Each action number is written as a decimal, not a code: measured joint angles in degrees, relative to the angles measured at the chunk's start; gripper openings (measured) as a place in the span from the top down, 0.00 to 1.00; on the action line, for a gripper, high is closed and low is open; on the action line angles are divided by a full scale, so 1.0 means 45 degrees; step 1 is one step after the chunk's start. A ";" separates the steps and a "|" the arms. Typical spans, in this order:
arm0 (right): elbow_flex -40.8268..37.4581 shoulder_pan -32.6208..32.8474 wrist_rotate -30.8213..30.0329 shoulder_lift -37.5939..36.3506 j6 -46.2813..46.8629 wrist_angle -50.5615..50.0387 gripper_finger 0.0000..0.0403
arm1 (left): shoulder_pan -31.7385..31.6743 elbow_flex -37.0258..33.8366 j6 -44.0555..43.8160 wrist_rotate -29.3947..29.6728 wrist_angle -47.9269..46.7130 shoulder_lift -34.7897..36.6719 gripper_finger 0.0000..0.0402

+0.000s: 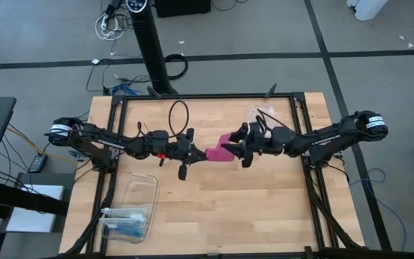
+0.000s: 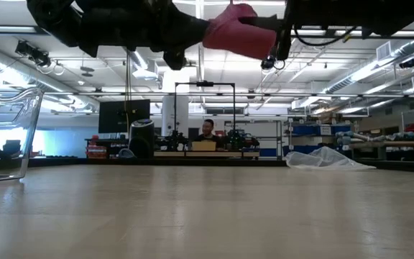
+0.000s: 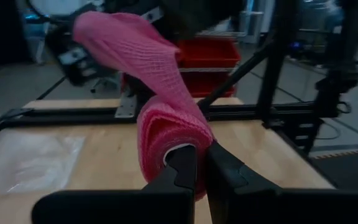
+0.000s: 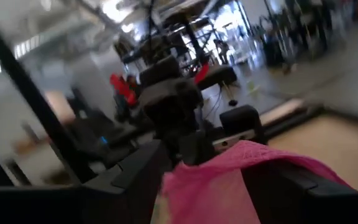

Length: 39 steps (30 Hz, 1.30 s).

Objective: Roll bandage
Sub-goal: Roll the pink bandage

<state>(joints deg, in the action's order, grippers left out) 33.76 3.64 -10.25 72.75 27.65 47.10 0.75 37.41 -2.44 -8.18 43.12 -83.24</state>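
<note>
We hold the bandage (image 1: 221, 152) in the air with our left hand, well above the surface (image 1: 221, 208). Our left hand (image 3: 199, 163) pinches the rolled end; our right hand (image 1: 244, 150) is open around the loose tail. It looks soft and stretchy, so keep tension. Only the left wrist view shows the roll's layers.

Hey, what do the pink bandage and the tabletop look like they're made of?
The bandage looks like soft, stretchy woven fabric with a matte finish: an open mesh texture shows, and it drapes and wraps in layers. It is held above the table by the left pincer. The table looks like light wood, probably sealed: grain and plank seams show in the high view.
</note>
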 joint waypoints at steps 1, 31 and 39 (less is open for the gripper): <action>0.0000 -0.0004 0.0093 0.0000 0.0707 -0.0071 0.44 | 0.0000 0.0000 -0.0130 0.0216 -0.0090 0.0000 0.95; 0.0019 0.0030 0.1550 -0.0243 0.0741 -0.1684 0.43 | 0.2346 -0.0010 0.8808 0.7957 -0.2004 -0.0010 0.95; 0.2207 -0.0594 0.1539 -0.0577 -0.3232 -0.6873 0.44 | 0.2351 -0.0010 0.8067 0.6530 -0.2025 -0.0010 0.95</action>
<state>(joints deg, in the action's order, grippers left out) 43.69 0.96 -3.33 70.15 13.10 16.17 11.33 37.36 33.86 21.21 34.01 -83.29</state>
